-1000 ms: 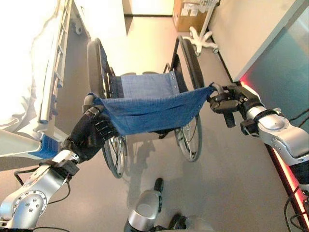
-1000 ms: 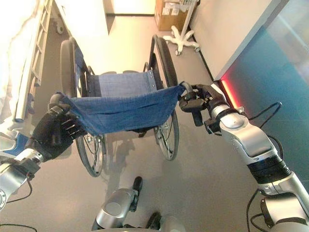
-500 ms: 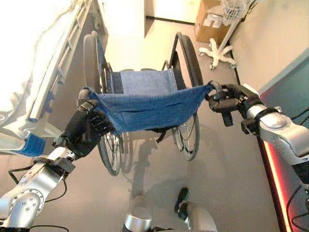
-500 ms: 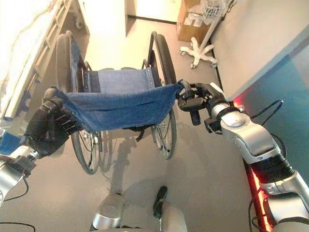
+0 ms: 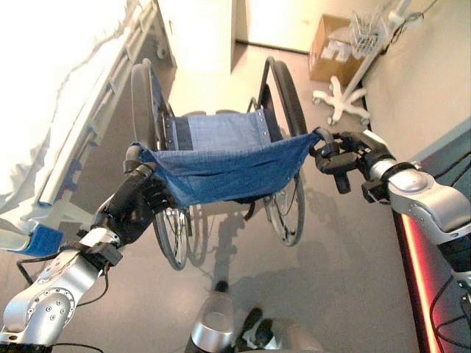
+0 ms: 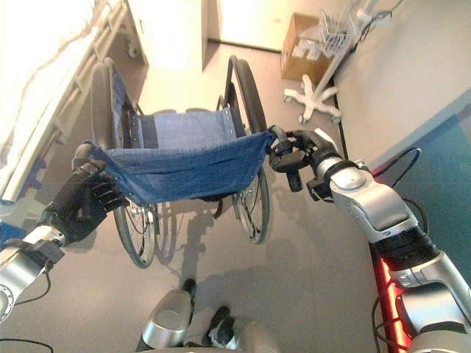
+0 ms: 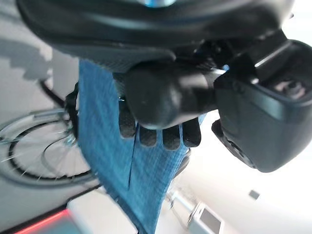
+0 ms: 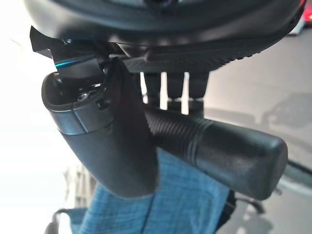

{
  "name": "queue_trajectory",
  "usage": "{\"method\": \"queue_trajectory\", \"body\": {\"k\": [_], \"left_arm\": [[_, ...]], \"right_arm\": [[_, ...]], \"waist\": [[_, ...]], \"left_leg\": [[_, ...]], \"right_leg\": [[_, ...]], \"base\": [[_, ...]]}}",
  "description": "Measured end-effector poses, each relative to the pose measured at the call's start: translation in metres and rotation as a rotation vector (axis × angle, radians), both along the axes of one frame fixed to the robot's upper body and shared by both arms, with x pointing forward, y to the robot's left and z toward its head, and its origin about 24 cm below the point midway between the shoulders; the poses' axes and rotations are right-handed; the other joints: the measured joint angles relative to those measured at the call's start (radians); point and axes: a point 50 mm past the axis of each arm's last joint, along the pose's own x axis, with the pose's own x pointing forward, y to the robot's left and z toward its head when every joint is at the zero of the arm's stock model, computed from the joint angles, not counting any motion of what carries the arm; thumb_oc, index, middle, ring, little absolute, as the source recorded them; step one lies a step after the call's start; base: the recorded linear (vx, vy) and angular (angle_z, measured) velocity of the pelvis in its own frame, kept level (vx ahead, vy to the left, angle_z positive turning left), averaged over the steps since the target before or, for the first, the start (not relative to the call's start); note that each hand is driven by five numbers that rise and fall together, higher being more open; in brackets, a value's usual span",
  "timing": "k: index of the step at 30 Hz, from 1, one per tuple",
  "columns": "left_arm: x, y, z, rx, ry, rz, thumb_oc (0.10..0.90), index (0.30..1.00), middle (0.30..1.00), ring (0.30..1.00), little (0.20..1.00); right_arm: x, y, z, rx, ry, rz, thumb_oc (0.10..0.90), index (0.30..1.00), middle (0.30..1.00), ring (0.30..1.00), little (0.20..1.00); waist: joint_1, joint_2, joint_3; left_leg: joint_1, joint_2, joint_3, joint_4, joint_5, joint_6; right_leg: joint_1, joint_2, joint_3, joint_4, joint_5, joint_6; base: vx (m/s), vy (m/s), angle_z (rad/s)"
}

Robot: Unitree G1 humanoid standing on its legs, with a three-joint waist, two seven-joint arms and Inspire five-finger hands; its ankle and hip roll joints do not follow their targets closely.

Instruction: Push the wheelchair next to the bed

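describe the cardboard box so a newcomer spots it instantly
Start at the wheelchair beside the bed; look past its right wheel to the far wall. The box sits on the floor there, behind the white wheeled stand. It is the one brown thing there.

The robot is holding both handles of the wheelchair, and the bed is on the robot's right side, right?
Not quite. Both hands do grip the wheelchair handles, the left hand and the right hand, but the bed is on the robot's left side. The left eye view shows it beside the left wheel.

grey floor [image 5: 353,272], wheelchair [image 5: 221,158], bed [image 5: 51,110], probably cardboard box [image 5: 327,55]
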Motion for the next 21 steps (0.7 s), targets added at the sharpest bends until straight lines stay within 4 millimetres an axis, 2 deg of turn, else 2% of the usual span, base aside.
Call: {"method": "queue_trajectory", "body": {"k": [1, 2, 3, 4, 5, 7, 8, 9, 10, 11, 12, 13, 14, 15, 17, 18, 19, 20, 21], "left_arm": [[0.0, -0.001, -0.001, -0.006, -0.001, -0.006, 0.4, 0.3, 0.3, 0.3, 0.3], [-0.001, -0.004, -0.003, -0.013, 0.002, -0.021, 0.4, 0.3, 0.3, 0.3, 0.3], [-0.001, -0.005, -0.004, -0.016, 0.006, -0.026, 0.4, 0.3, 0.3, 0.3, 0.3], [-0.002, -0.006, -0.006, -0.021, 0.018, -0.035, 0.4, 0.3, 0.3, 0.3, 0.3], [-0.003, -0.006, -0.008, -0.023, 0.029, -0.043, 0.4, 0.3, 0.3, 0.3, 0.3], [-0.004, -0.006, -0.009, -0.024, 0.039, -0.048, 0.4, 0.3, 0.3, 0.3, 0.3], [-0.004, -0.006, -0.009, -0.023, 0.04, -0.047, 0.4, 0.3, 0.3, 0.3, 0.3], [-0.004, -0.004, -0.007, -0.027, 0.039, -0.044, 0.4, 0.3, 0.3, 0.3, 0.3], [-0.002, -0.003, -0.003, -0.021, 0.027, -0.043, 0.4, 0.3, 0.3, 0.3, 0.3], [0.001, -0.002, 0.0, -0.01, 0.021, -0.044, 0.4, 0.3, 0.3, 0.3, 0.3], [0.008, -0.001, 0.006, 0.007, 0.019, -0.056, 0.4, 0.3, 0.3, 0.3, 0.3], [0.011, 0.0, 0.008, 0.012, 0.017, -0.058, 0.4, 0.3, 0.3, 0.3, 0.3], [0.015, -0.002, 0.012, 0.025, 0.01, -0.066, 0.4, 0.3, 0.3, 0.3, 0.3], [0.016, -0.003, 0.014, 0.03, 0.002, -0.077, 0.4, 0.3, 0.3, 0.3, 0.3], [0.018, -0.004, 0.018, 0.045, 0.007, -0.102, 0.4, 0.3, 0.3, 0.3, 0.3], [0.018, -0.004, 0.019, 0.052, 0.008, -0.112, 0.4, 0.3, 0.3, 0.3, 0.3], [0.018, -0.004, 0.024, 0.071, 0.002, -0.126, 0.4, 0.3, 0.3, 0.3, 0.3], [0.019, -0.004, 0.028, 0.075, -0.008, -0.137, 0.4, 0.3, 0.3, 0.3, 0.3], [0.02, -0.004, 0.03, 0.072, -0.013, -0.14, 0.4, 0.3, 0.3, 0.3, 0.3]], "right_arm": [[-0.001, -0.002, 0.001, -0.004, -0.008, -0.004, 0.4, 0.3, 0.3, 0.3, 0.3], [-0.003, -0.004, 0.0, -0.009, -0.014, -0.01, 0.4, 0.3, 0.3, 0.3, 0.3], [-0.003, -0.004, -0.001, -0.011, -0.01, -0.011, 0.4, 0.3, 0.3, 0.3, 0.3], [-0.005, -0.006, -0.005, -0.013, 0.003, -0.015, 0.4, 0.3, 0.3, 0.3, 0.3], [-0.006, -0.007, -0.008, -0.012, 0.014, -0.015, 0.4, 0.3, 0.3, 0.3, 0.3], [-0.007, -0.008, -0.011, -0.013, 0.021, -0.015, 0.4, 0.3, 0.3, 0.3, 0.3], [-0.007, -0.007, -0.01, -0.013, 0.018, -0.012, 0.4, 0.3, 0.3, 0.3, 0.3], [-0.007, -0.007, -0.008, -0.011, 0.007, -0.008, 0.4, 0.3, 0.3, 0.3, 0.3], [-0.007, -0.006, -0.005, -0.005, -0.011, -0.004, 0.4, 0.3, 0.3, 0.3, 0.3], [-0.007, -0.007, -0.003, -0.002, -0.018, -0.006, 0.4, 0.3, 0.3, 0.3, 0.3], [-0.007, -0.008, -0.004, -0.001, -0.016, -0.011, 0.4, 0.3, 0.3, 0.3, 0.3], [-0.007, -0.009, -0.006, -0.001, -0.01, -0.015, 0.4, 0.3, 0.3, 0.3, 0.3], [-0.008, -0.011, -0.008, 0.001, -0.004, -0.025, 0.4, 0.3, 0.3, 0.3, 0.3], [-0.008, -0.013, -0.007, 0.005, -0.005, -0.032, 0.4, 0.3, 0.3, 0.3, 0.3], [-0.013, -0.018, -0.01, 0.022, -0.004, -0.048, 0.4, 0.3, 0.3, 0.3, 0.3], [-0.015, -0.02, -0.011, 0.027, -0.006, -0.052, 0.4, 0.3, 0.3, 0.3, 0.3], [-0.017, -0.021, -0.008, 0.035, -0.021, -0.054, 0.4, 0.3, 0.3, 0.3, 0.3], [-0.017, -0.022, -0.004, 0.041, -0.036, -0.057, 0.4, 0.3, 0.3, 0.3, 0.3], [-0.017, -0.022, -0.003, 0.044, -0.041, -0.058, 0.4, 0.3, 0.3, 0.3, 0.3]], "waist": [[-0.002, 0.013, -0.001], [-0.001, 0.022, -0.002], [0.002, 0.028, -0.002], [0.018, 0.046, -0.004], [0.035, 0.055, -0.01], [0.062, 0.047, -0.015], [0.07, 0.046, -0.016], [0.079, 0.044, -0.018], [0.072, 0.051, -0.019], [0.068, 0.049, -0.019], [0.061, 0.03, -0.018], [0.049, 0.018, -0.019], [0.029, 0.002, -0.019], [0.02, -0.013, -0.019], [0.01, -0.023, -0.022], [0.006, -0.025, -0.024], [0.003, -0.025, -0.025], [0.002, -0.026, -0.025], [0.003, -0.026, -0.025]], "left_leg": [[-0.014, 0.003, 0.007, -0.055, 0.0, 0.002], [-0.022, -0.008, 0.016, -0.195, 0.022, 0.013], [-0.022, -0.017, 0.019, -0.244, 0.032, -0.002], [-0.017, -0.016, 0.021, -0.297, 0.054, -0.01], [-0.005, -0.007, 0.025, -0.29, 0.071, -0.002], [-0.01, -0.02, 0.058, -0.182, 0.076, 0.005], [-0.011, -0.031, 0.058, -0.156, 0.075, 0.005], [-0.009, -0.049, 0.067, -0.133, 0.061, 0.036], [-0.007, -0.044, 0.094, -0.14, 0.081, 0.086], [-0.001, -0.042, 0.113, -0.145, 0.087, 0.109], [0.014, -0.053, 0.157, -0.147, 0.084, 0.116], [0.028, -0.056, 0.193, -0.157, 0.083, 0.121], [0.05, -0.076, 0.204, -0.18, 0.078, 0.128], [0.067, -0.096, 0.215, -0.203, 0.08, 0.163], [0.103, -0.133, 0.218, -0.249, 0.072, 0.197], [0.114, -0.143, 0.22, -0.264, 0.078, 0.204], [0.117, -0.148, 0.222, -0.279, 0.087, 0.218], [0.108, -0.147, 0.221, -0.276, 0.087, 0.218], [0.103, -0.148, 0.219, -0.27, 0.087, 0.218]], "right_leg": [[0.009, 0.013, 0.02, -0.005, -0.005, -0.008], [0.031, 0.018, 0.055, -0.014, -0.014, -0.008], [0.048, 0.018, 0.07, -0.016, -0.021, -0.007], [0.083, 0.019, 0.101, -0.004, -0.052, 0.002], [0.097, 0.013, 0.123, 0.027, -0.099, -0.004], [0.121, -0.037, 0.136, 0.058, -0.156, -0.004], [0.133, -0.055, 0.135, 0.054, -0.164, 0.003], [0.142, -0.082, 0.088, 0.095, -0.166, 0.024], [0.07, -0.1, 0.008, 0.298, -0.166, 0.101], [0.019, -0.11, -0.015, 0.425, -0.154, 0.138], [-0.056, -0.122, -0.03, 0.624, -0.105, 0.22], [-0.072, -0.12, -0.035, 0.673, -0.089, 0.239], [-0.092, -0.117, -0.045, 0.69, -0.06, 0.277], [-0.118, -0.11, -0.045, 0.702, -0.036, 0.288], [-0.116, -0.123, -0.043, 0.685, -0.021, 0.266], [-0.111, -0.129, -0.053, 0.652, -0.038, 0.233], [-0.097, -0.126, -0.066, 0.551, -0.073, 0.168], [-0.095, -0.119, -0.081, 0.431, -0.097, 0.124], [-0.096, -0.116, -0.083, 0.381, -0.102, 0.111]], "base": [[0.47, 0.064, 0.1], [0.45, 0.054, -0.02], [0.44, 0.067, -0.22], [0.52, 0.098, -0.36], [0.46, 0.085, -0.4], [0.47, 0.107, -0.45], [0.43, 0.129, -0.55], [0.4, 0.139, -0.31], [0.38, 0.133, -0.11], [0.37, 0.126, 0.26], [0.23, 0.075, 0.48], [0.25, 0.083, 0.72], [0.27, 0.084, 0.66], [0.31, 0.087, 0.49], [0.29, 0.033, 0.27], [0.2, -0.035, 0.18], [0.12, -0.047, -0.01], [0.14, -0.045, -0.09], [0.12, -0.024, -0.07]]}}
